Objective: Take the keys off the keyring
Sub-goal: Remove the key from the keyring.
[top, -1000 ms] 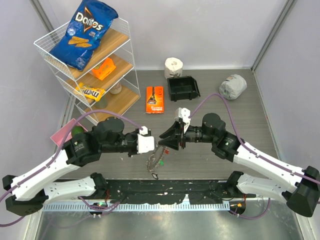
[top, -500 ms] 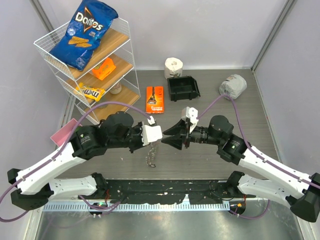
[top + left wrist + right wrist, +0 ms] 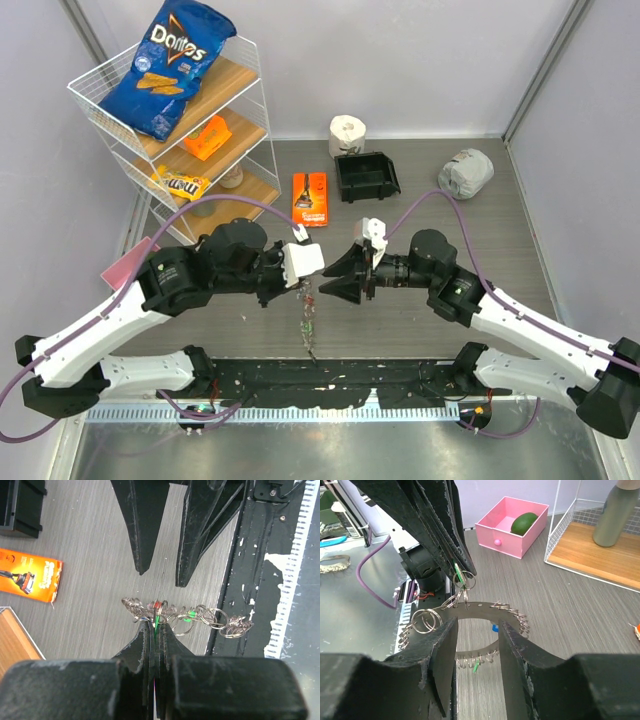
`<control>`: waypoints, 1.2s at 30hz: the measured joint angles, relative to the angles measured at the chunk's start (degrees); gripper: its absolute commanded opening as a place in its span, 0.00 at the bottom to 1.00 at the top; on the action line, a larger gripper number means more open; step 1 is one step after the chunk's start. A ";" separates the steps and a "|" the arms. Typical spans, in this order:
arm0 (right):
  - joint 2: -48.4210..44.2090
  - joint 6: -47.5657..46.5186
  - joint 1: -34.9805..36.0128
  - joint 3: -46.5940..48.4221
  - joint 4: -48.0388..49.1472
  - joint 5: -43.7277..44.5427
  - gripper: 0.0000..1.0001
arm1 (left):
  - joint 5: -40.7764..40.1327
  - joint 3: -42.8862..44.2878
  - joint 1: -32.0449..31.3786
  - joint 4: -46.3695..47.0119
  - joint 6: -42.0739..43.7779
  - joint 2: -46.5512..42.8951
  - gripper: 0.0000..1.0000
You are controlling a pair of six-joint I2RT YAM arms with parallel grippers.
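Keyring (image 3: 309, 318), shown at the middle of the table (image 3: 430, 200), toward its near edge, hanging in the air between the two arms. The left gripper (image 3: 316, 272) has its jaws pressed together on the top of the loop. The left wrist view shows the fingertips pinched on the wire beside a green plastic head, so the ring droops as a long fringed strand with its keys (image 3: 190, 614) and small rings dangling below and to one side. It cannot be told whether the lowest part touches the surface. Held this way, the loop seems meant to be steadied and offered edge-on to the other arm. The right gripper (image 3: 328, 283) faces it from the right with its jaws apart. Its tips stand just short of the cluster and are clamped on nothing. In its own wrist view the curve of the ring shows through the gap between its fingers (image 3: 444, 645). That spread suggests a stance readied to close on one key and work it along the wire. No key appears to be off the ring yet. An orange razor box (image 3: 309, 198) and a black bin (image 3: 366, 176) lie on the far side, well apart from the work.
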 measured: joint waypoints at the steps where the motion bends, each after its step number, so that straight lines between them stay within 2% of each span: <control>1: 0.26 0.00 0.04 0.00 0.09 -0.28 0.44 | 0.35 0.00 0.00 0.02 -0.24 0.00 0.00; 7: 2.34 -0.02 1.16 0.24 0.98 -1.86 0.43 | 2.27 0.00 0.00 0.07 -0.70 0.00 0.00; 15: 4.13 -0.07 1.90 1.18 2.14 -2.64 0.36 | 4.24 0.00 0.00 0.15 -0.70 0.00 0.00; 19: 4.15 -0.11 1.92 1.25 2.69 -3.06 0.28 | 4.83 0.00 0.00 0.39 -0.66 0.00 0.00; 21: 4.17 -0.09 1.97 1.38 2.71 -3.63 0.19 | 4.87 0.00 0.00 0.55 -0.66 0.00 0.00; 22: 4.26 -0.11 1.99 1.44 2.86 -3.98 0.07 | 4.90 0.00 0.00 0.59 -0.66 0.00 0.00; 23: 4.26 -0.15 1.99 1.51 2.91 -4.31 0.05 | 4.92 0.00 0.00 0.61 -0.66 0.00 0.00; 36: 0.96 0.87 2.16 -1.22 5.16 -4.63 0.05 | 5.20 -1.20 0.00 1.81 -1.07 -1.20 0.00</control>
